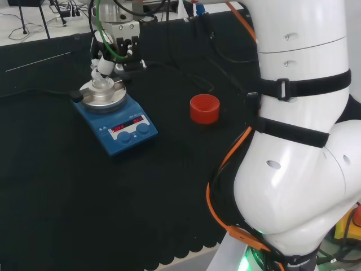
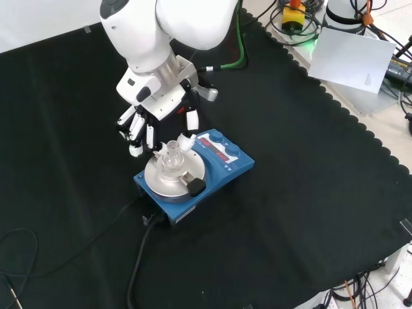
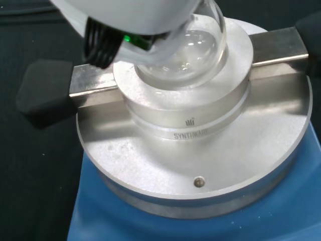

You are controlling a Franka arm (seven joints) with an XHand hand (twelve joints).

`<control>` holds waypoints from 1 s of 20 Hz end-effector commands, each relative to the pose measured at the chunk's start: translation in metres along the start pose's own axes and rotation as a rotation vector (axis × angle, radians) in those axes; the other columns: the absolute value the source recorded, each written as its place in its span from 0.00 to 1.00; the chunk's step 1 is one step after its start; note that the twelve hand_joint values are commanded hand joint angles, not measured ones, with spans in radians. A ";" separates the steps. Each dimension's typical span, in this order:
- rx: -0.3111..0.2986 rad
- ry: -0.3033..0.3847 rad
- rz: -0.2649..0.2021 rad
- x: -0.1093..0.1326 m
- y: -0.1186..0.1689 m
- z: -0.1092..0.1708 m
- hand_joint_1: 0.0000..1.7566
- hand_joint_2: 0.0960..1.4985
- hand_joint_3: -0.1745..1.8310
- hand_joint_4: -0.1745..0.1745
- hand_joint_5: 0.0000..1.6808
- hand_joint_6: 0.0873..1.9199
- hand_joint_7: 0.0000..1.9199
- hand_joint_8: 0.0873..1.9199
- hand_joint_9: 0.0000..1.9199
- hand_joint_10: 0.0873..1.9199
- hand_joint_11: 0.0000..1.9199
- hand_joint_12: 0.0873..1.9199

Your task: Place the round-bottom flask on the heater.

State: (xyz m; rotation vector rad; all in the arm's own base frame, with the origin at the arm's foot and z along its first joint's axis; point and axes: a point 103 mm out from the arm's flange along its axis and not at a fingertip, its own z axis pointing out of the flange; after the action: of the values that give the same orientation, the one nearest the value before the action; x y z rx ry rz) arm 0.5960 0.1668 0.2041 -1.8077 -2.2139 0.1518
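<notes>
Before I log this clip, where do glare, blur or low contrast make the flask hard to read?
Wrist view: the round-bottom flask shows soft highlights on its bulb, and a blurred white part of the hand covers its upper side. Head view: the clear glass blends into the heater's metal top, and the red stand reads plainly. Front view: the flask's neck shows pale against the plate.

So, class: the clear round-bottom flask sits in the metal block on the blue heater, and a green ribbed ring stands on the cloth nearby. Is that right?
Not quite. The ribbed ring is red, not green, as the head view shows. The round-bottom flask does sit in the metal block on the blue heater.
</notes>
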 end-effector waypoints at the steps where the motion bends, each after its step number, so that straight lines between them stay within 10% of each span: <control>1: -0.001 0.006 0.005 -0.002 -0.002 0.000 0.61 0.46 0.40 0.95 0.65 0.48 0.18 0.32 0.27 0.33 0.01 0.71; 2: 0.003 0.006 0.005 -0.003 -0.002 0.000 0.60 0.51 0.35 0.98 0.64 0.48 0.18 0.33 0.26 0.34 0.01 0.71; 4: 0.005 0.002 0.004 -0.004 -0.004 -0.001 0.56 0.45 0.37 0.56 0.57 0.45 0.17 0.33 0.25 0.34 0.00 0.71; 6: 0.003 -0.006 -0.001 -0.004 -0.005 -0.002 0.54 0.38 0.43 0.37 0.50 0.44 0.16 0.33 0.24 0.34 0.00 0.70; 20: -0.044 0.019 0.010 -0.016 -0.026 -0.015 0.49 0.33 0.43 0.42 0.23 0.29 0.14 0.33 0.23 0.35 0.00 0.69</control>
State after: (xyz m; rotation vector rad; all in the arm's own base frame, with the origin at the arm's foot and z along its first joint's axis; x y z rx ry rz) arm 0.5863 0.1550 0.2111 -1.8137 -2.2156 0.1373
